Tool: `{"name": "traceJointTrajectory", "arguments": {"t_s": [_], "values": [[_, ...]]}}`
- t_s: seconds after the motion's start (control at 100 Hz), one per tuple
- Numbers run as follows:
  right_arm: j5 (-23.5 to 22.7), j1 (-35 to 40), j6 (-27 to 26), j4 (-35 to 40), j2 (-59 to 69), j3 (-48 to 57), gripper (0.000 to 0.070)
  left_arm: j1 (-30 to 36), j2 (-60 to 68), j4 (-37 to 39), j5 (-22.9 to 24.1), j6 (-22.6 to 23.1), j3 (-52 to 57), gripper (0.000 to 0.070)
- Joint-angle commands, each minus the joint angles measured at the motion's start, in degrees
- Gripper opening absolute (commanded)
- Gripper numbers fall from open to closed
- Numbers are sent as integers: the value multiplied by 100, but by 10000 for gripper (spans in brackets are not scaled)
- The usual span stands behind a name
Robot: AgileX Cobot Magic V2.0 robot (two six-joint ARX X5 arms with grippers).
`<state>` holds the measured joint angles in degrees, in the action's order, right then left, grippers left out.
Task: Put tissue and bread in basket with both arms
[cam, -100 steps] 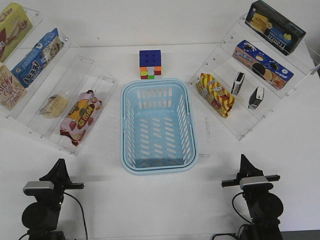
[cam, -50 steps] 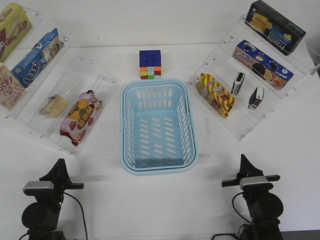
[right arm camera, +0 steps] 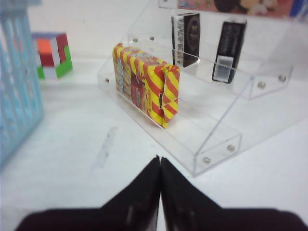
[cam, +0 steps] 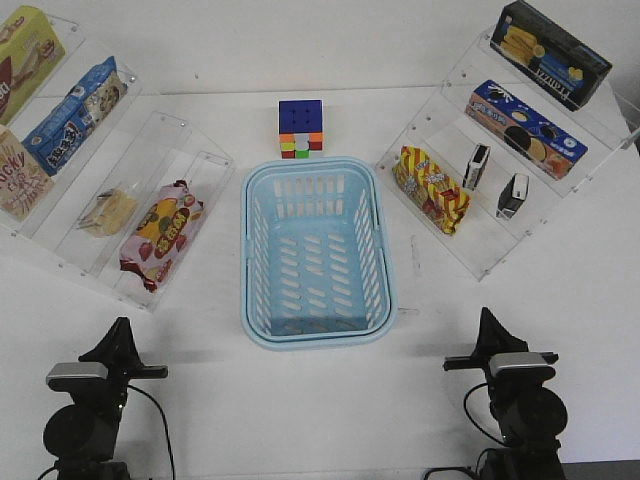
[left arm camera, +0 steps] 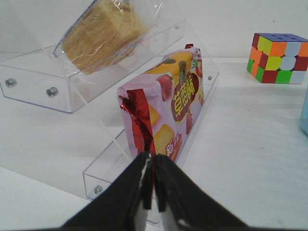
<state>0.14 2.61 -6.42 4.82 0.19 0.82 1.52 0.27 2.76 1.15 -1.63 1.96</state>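
The light blue basket (cam: 316,330) stands empty at the table's middle. The wrapped bread (cam: 108,210) lies on the left clear rack; it also shows in the left wrist view (left arm camera: 103,31). Two black tissue packs (cam: 477,166) (cam: 512,195) stand on the right rack; both show in the right wrist view (right arm camera: 186,32) (right arm camera: 228,50). My left gripper (cam: 121,330) is shut and empty near the front left, well short of the rack; its tips show in the left wrist view (left arm camera: 152,156). My right gripper (cam: 486,320) is shut and empty at the front right; its tips show in the right wrist view (right arm camera: 159,160).
A red-pink snack bag (cam: 160,234) lies on the left rack's lowest shelf, right ahead of the left gripper. A yellow-red striped bag (cam: 431,189) sits on the right rack's lowest shelf. A puzzle cube (cam: 301,128) stands behind the basket. Boxed snacks fill the upper shelves.
The right arm's camera block has shifted slightly to the left. Nothing else has moved.
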Motion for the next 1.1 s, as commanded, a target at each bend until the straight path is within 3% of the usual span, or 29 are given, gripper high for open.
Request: {"name": "traceJointTrajectory", "arguments": {"t_s": [0.0, 0.21, 0.38, 0.42, 0.5, 0.54, 0.81, 1.09], "values": [[50, 0, -1215, -225, -11, 72, 0, -11, -9, 76, -11, 2, -116, 1], [623, -7, -1963, 675, 568, 1305, 0, -11, -9, 76, -11, 2, -116, 1], [623, -7, -1381, 1174, 2111, 2500, 9, -11, -9, 76, -11, 2, -116, 1], [599, -7, -1143, 1204, 2496, 2761, 90, -11, -9, 76, -11, 2, -116, 1], [601, -7, -844, 1189, 3211, 3241, 422, -11, -9, 76, -11, 2, -116, 1], [643, -11, -765, 1189, 3563, 3467, 515, -11, -9, 76, -11, 2, -116, 1], [1080, -232, -76, 1130, 5904, 4981, 512, -11, -9, 76, -11, 2, -116, 1], [1187, -708, 48, 1064, 7764, 6223, 512, -11, -9, 76, -11, 2, -116, 1]]}}
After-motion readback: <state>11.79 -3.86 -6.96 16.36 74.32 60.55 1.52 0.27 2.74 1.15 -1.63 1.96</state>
